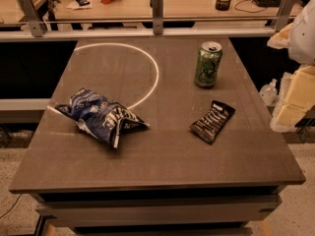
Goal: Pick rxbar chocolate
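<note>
Table (162,156) top looks like smooth matt grey-brown laminate or stone, finely speckled. The rxbar chocolate (212,121) near the right edge has a black crinkly wrapper with a slight sheen. Green can (208,64) is shiny metal. Chip bag (101,116) toward the left edge is glossy crumpled film. The hand (290,102), just off the right edge, looks pale and matt.

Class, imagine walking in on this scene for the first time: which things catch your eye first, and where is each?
A crumpled blue-and-white chip bag lies on the table's left half, beside a white circle. A green can stands upright at the back right, with the black rxbar chocolate lying flat in front of it. The gripper sits beyond the table's right edge.
</note>
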You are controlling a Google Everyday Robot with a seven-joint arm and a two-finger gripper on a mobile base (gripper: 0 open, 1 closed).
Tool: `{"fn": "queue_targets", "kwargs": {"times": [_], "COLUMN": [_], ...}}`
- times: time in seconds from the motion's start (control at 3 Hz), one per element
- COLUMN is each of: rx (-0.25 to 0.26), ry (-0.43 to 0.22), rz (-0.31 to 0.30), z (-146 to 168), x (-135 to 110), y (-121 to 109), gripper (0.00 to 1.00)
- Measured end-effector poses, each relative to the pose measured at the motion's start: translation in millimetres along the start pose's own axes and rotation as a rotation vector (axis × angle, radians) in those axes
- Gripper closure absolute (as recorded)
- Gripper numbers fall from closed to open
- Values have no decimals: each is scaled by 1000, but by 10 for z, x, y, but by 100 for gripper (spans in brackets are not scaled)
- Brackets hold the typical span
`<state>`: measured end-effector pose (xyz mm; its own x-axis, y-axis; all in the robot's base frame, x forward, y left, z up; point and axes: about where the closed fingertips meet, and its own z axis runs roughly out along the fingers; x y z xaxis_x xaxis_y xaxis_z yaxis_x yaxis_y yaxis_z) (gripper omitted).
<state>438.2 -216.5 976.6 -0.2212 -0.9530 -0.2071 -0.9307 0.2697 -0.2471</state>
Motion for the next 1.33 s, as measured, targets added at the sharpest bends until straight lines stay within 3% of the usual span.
{"fn": "queue_targets", "kwargs": {"times": [0.33, 0.67, 1.0, 1.33], "rx": [0, 14, -40, -129], "ry": [0, -9, -43, -52], "rz": [0, -55, -195, -418], "z": [0, 4, 141, 332], "x": [0, -72, -213, -318], "y": [0, 11, 90, 169], "gripper": [0, 0, 0, 0]}}
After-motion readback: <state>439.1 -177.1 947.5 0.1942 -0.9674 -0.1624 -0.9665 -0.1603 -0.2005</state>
